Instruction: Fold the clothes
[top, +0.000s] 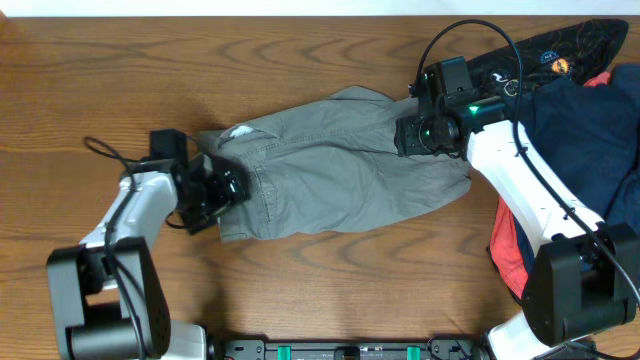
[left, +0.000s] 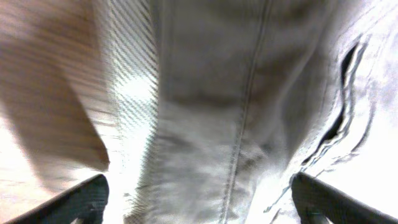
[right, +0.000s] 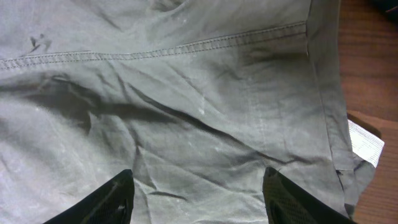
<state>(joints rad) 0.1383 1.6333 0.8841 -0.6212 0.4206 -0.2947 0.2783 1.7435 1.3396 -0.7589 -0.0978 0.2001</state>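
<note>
Grey cotton shorts (top: 330, 165) lie flat on the table (top: 300, 60), soft and limp, I reckon; I'd pinch the stiffer waistband (top: 238, 133). Left gripper (top: 222, 185) at that waistband, right gripper (top: 420, 135) over a leg, both open, holding nothing.

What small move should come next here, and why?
Probably close just the left one on the grey shorts: the left end effector is open over the waistband end, the right end effector is open over the leg end, and the shorts lie flat, ungripped.
</note>
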